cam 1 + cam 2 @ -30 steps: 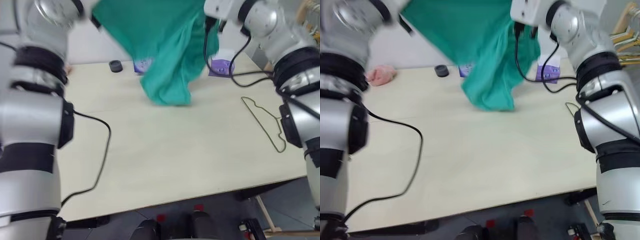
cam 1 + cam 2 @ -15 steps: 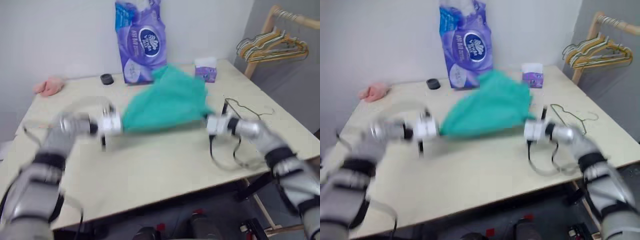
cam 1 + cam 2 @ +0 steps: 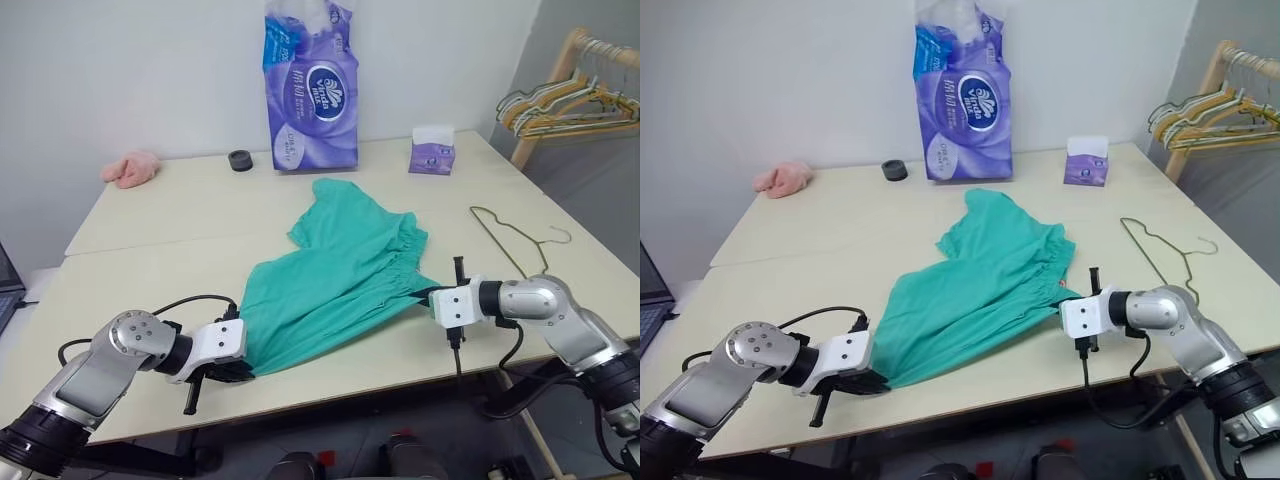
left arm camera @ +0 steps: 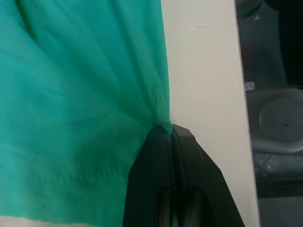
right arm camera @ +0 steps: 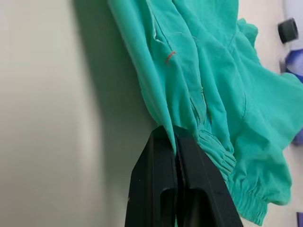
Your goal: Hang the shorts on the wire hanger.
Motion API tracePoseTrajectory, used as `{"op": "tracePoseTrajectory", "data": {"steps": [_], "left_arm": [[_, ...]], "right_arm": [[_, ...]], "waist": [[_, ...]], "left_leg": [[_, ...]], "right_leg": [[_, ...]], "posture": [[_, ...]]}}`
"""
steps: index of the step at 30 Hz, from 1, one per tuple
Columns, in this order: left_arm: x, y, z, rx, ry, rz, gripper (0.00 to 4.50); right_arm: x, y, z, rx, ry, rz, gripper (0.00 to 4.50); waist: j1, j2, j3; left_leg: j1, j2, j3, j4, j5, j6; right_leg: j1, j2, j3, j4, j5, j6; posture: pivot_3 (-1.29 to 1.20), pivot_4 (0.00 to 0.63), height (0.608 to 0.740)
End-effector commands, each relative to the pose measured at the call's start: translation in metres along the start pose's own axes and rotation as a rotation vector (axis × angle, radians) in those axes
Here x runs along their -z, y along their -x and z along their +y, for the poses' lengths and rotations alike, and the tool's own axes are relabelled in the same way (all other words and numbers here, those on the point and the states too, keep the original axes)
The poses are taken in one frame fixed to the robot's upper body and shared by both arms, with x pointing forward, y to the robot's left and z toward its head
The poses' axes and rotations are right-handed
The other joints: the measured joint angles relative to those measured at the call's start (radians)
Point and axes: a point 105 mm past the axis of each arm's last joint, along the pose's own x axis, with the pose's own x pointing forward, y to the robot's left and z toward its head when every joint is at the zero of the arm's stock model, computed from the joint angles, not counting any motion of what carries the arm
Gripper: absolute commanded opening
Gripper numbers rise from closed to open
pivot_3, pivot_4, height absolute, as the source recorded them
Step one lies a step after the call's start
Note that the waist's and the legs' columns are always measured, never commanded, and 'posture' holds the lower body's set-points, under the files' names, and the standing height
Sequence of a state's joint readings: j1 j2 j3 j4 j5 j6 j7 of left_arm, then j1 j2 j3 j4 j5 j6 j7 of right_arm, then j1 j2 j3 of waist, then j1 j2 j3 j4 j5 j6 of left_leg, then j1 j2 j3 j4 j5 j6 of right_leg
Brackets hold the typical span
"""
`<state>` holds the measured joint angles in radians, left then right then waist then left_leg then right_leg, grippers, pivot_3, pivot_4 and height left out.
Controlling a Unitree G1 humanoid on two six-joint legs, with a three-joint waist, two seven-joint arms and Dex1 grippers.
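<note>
Shorts (image 3: 340, 280) lie partly on the table, mid-table (image 3: 180, 210), near edge held up between the grippers, long axis diagonal from near-left corner toward far right. Left gripper (image 4: 169, 131) pinches the near-left edge, right gripper (image 5: 176, 137) pinches the waistband side. Wire hanger (image 3: 512, 240) lies flat well right of the shorts, hook pointing right. Tissue pack (image 3: 312, 85), tissue box (image 3: 432, 152), black cap (image 3: 239, 160), pink cloth (image 3: 132, 168) along the far edge
</note>
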<state>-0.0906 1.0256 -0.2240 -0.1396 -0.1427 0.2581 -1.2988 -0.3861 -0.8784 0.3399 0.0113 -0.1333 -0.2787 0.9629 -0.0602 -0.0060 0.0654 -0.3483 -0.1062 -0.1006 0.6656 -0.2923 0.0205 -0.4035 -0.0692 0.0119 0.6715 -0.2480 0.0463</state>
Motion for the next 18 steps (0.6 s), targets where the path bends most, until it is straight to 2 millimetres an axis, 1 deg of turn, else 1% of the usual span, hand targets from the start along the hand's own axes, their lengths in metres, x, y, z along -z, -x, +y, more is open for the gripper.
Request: {"op": "tracePoseTrajectory", "data": {"steps": [1,2,4,6,9,12,16,18], "left_arm": [[0.001,0.009,-0.002,0.000,0.007,-0.011,0.00],[0.001,0.008,-0.004,0.011,0.013,-0.017,0.00],[0.005,0.005,-0.005,0.009,0.016,-0.020,0.00],[0.005,0.001,-0.008,0.016,0.027,-0.039,0.00],[0.000,-0.005,-0.021,0.073,0.040,-0.068,0.00],[-0.003,-0.009,-0.029,0.106,0.043,-0.077,0.00],[-0.006,-0.014,-0.031,0.109,0.030,-0.079,0.00],[-0.011,-0.017,-0.033,0.114,0.040,-0.090,0.00]], "right_arm": [[-0.001,0.019,-0.002,-0.046,-0.029,0.025,0.05],[-0.001,0.021,0.001,-0.065,-0.043,0.034,0.05],[-0.001,0.025,0.014,-0.142,-0.079,0.053,0.05],[-0.005,0.029,0.023,-0.183,-0.123,0.053,0.05],[-0.005,0.032,0.033,-0.225,-0.140,0.080,0.05],[-0.001,0.034,0.035,-0.233,-0.132,0.104,0.05],[-0.004,0.031,0.033,-0.225,-0.133,0.092,0.05],[-0.005,0.032,0.037,-0.258,-0.142,0.091,0.05]], "waist": [[0.009,-0.001,0.000],[0.011,-0.001,0.000],[0.018,-0.001,0.000],[0.026,-0.001,0.000],[0.029,-0.001,0.000],[0.029,-0.001,0.001],[0.029,-0.001,0.001],[0.029,-0.001,0.001]], "left_leg": [[0.000,0.000,0.000,0.000,0.000,0.000],[0.000,0.001,0.001,0.000,0.000,0.000],[0.000,0.001,0.001,0.000,0.000,0.000],[0.000,0.002,0.002,0.000,0.000,0.000],[0.000,0.003,0.003,0.000,0.000,0.000],[-0.001,0.008,0.005,-0.001,0.000,-0.001],[0.000,0.012,0.005,-0.001,-0.001,-0.002],[0.000,0.013,0.005,-0.001,-0.002,-0.003]], "right_leg": [[0.000,0.000,0.000,0.000,0.000,0.000],[0.000,0.000,0.000,0.000,0.000,0.000],[0.000,0.000,0.000,0.000,0.000,-0.001],[0.000,0.000,0.000,-0.001,-0.001,-0.001],[0.000,0.000,-0.001,-0.002,-0.001,-0.001],[0.002,0.006,-0.001,-0.009,0.001,0.001],[0.004,0.010,-0.001,-0.012,0.001,0.001],[0.004,0.010,-0.001,-0.012,0.002,0.000]], "posture": [[-0.09,0.041,0.740],[-0.09,0.041,0.740],[-0.09,0.041,0.740],[-0.09,0.039,0.740],[-0.09,0.036,0.740],[-0.10,0.035,0.740],[-0.10,0.036,0.740],[-0.10,0.036,0.740]]}}
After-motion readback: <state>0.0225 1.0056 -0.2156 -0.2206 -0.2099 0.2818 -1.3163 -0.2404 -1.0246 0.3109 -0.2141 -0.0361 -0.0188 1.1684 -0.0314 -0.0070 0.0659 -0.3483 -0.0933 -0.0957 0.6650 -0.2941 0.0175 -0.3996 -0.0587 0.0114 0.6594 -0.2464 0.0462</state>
